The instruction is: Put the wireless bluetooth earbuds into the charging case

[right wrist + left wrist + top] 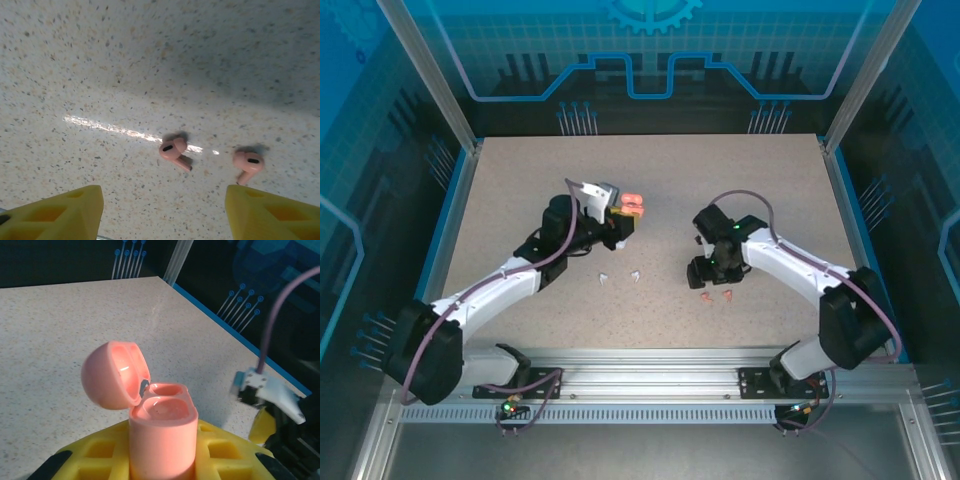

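The left hand point(623, 218) grips a salmon-pink plastic charging case point(162, 435), lid open, far from the edges of the speckled bench point(520, 180). Two small white stemmed earbuds point(604, 279) lie on its near side. The right hand point(162, 215) hangs open above two salmon-pink stemmed earbuds point(174, 150), with free bench around them.

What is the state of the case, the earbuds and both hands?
pink case: held upright, lid open, both wells empty.
pink earbuds: lying loose on the table, apart.
white earbuds: lying loose on the table.
left hand: shut on the pink case.
right hand: open, above the pink earbuds.
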Robot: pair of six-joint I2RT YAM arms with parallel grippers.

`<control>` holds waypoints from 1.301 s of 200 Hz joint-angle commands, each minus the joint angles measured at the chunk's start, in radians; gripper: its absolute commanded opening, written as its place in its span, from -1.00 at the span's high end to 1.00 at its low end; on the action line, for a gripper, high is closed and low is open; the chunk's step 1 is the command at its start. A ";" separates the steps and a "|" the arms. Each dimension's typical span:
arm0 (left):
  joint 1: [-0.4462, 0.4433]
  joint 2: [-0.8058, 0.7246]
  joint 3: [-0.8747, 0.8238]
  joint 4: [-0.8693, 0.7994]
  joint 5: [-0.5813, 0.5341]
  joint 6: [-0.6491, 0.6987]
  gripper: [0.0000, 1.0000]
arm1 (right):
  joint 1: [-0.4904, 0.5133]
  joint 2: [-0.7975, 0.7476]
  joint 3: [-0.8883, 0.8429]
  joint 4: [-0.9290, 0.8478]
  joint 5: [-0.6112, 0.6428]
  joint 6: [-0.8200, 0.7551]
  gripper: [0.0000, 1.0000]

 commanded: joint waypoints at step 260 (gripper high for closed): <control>-0.073 0.013 -0.006 0.105 -0.048 0.005 1.00 | 0.113 0.137 -0.072 0.080 -0.039 0.015 -0.26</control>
